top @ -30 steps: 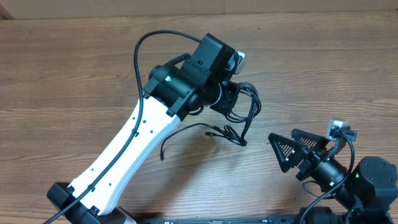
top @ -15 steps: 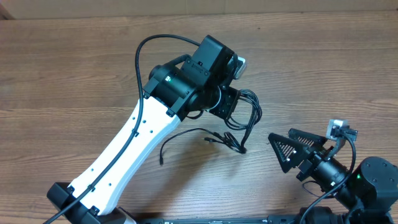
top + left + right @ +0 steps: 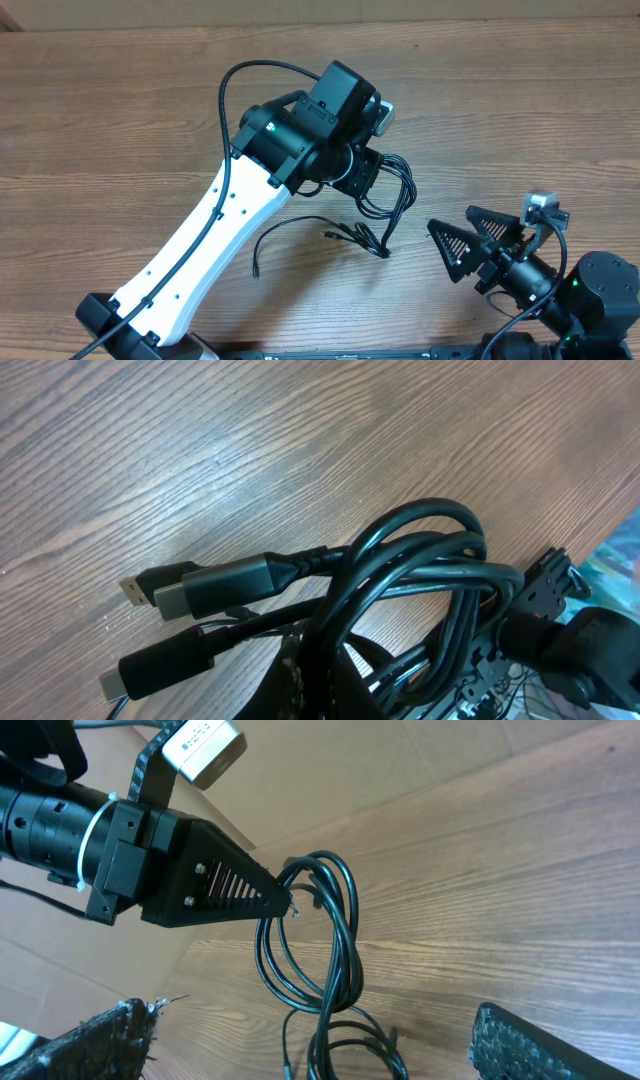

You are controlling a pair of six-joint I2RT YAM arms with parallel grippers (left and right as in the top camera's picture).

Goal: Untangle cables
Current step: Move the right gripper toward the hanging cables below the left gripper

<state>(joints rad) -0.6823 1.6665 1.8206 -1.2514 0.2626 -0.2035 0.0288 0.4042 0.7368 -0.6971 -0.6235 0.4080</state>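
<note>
The cables (image 3: 392,190) are thin black cords bunched in loops, with a tail (image 3: 300,225) trailing across the wood to a loose end at the lower left. My left gripper (image 3: 372,178) is shut on the bundle and holds its loops off the table. In the left wrist view the cables (image 3: 420,560) loop over my shut fingers (image 3: 330,680), and their plug ends (image 3: 215,585) point left. The right wrist view shows the loops (image 3: 325,935) hanging from the left gripper's tip (image 3: 285,900). My right gripper (image 3: 450,220) stands wide open right of the cables, with nothing in it.
The brown wooden table (image 3: 120,110) fills the view. The white left arm (image 3: 215,230) crosses it diagonally from the lower left, with a thick black arm wire (image 3: 225,90) arching above it. A cardboard wall (image 3: 350,760) stands at the table's far edge.
The left gripper has drawn the bundle slightly toward me, and the trailing tail and plugs slid with it. The right gripper edged a little toward the cables, still open.
</note>
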